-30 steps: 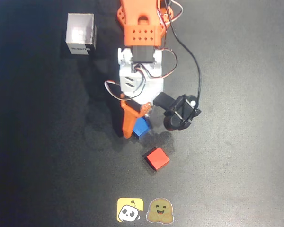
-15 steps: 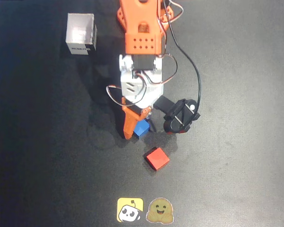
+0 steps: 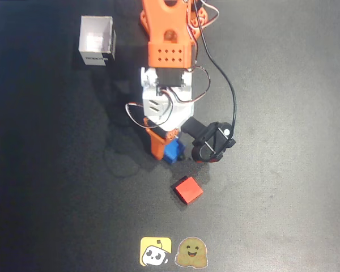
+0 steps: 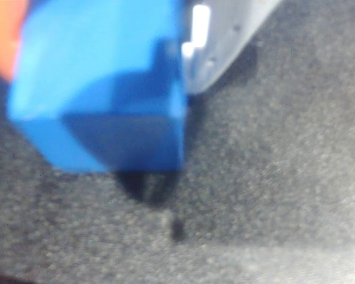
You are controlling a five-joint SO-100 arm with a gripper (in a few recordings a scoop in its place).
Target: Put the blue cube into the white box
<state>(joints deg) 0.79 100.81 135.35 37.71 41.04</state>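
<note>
Orange gripper [image 3: 169, 148] clamps the blue cube [image 3: 172, 152] mid-table; a corner-heavy grip could let it slip before reaching the far-corner white box [image 3: 96, 41]

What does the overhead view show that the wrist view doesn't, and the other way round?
The overhead view alone takes in the white box at upper left, the red cube below the arm, and two stickers at the bottom edge. The wrist view alone gives a close look at the cube's shaded faces and a white finger beside it. Both show the blue cube at the gripper over the black table.
</note>
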